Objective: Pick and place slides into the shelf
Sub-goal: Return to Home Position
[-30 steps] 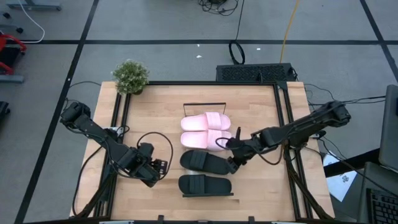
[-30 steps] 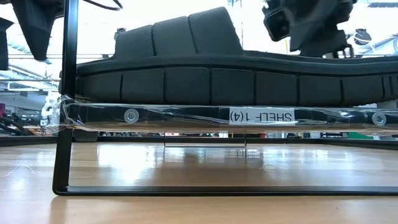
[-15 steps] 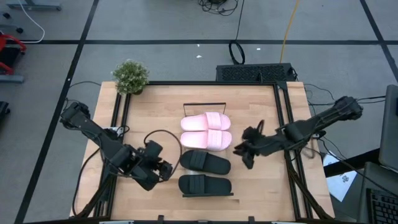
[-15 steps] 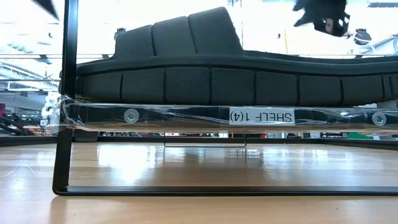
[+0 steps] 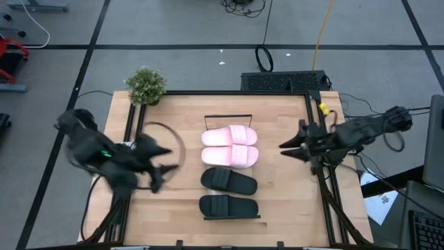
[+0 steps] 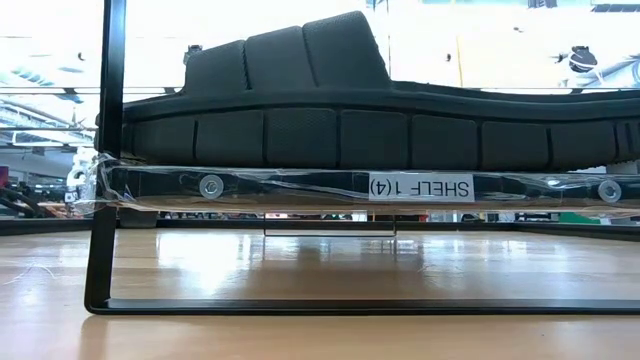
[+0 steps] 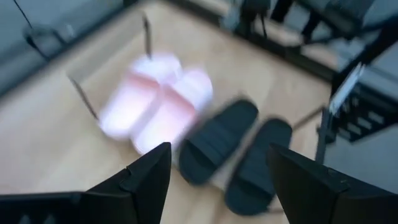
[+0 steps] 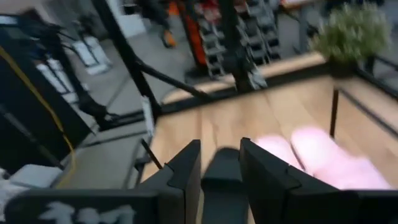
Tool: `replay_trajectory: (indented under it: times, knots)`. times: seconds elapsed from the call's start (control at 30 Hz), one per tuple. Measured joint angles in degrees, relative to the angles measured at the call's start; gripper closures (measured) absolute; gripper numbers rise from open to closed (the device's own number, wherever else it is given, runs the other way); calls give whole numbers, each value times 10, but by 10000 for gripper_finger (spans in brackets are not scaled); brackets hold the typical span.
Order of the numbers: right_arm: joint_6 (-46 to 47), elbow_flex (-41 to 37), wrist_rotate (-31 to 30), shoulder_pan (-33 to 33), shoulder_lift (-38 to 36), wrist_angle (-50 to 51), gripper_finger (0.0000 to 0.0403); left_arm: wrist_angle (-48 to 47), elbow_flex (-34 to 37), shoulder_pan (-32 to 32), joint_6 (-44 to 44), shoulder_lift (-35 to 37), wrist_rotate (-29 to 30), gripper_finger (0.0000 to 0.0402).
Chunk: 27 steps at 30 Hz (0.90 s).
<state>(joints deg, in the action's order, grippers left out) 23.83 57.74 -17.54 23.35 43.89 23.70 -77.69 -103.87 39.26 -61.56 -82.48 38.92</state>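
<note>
Right, from above I see all four slides lying crosswise on the shelf in the middle of the table. The two pink slides are touching at the far end and the two black slides sit at the near end. The left gripper hangs over the table's left part, well apart from the shelf. The right gripper hangs near the table's right edge, also clear of it. A potted plant sits at the far left corner.

At table height, a black slide rests flat on the shelf board, which carries a label.

Through the left wrist camera, my fingers are spread wide with nothing between them, both pairs of slides beyond.

Through the right wrist camera, the fingers stand a narrow gap apart, gripping nothing, with the pink slides and the plant beyond.
</note>
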Motion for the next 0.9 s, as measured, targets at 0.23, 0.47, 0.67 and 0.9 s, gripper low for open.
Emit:
replay_trajectory:
  times: [0.23,0.47,0.67,0.9]
  knots:
    - [-22,0,14,0,-84,23,303,-91,4,137,-29,101,168,147]
    - [-22,-30,12,0,-128,57,303,-121,161,258,-195,193,262,146]
    - [-9,-124,21,0,-170,-61,303,-78,364,294,-425,260,293,146]
    - [-39,-167,44,-1,-208,-136,303,231,527,208,-316,283,307,146]
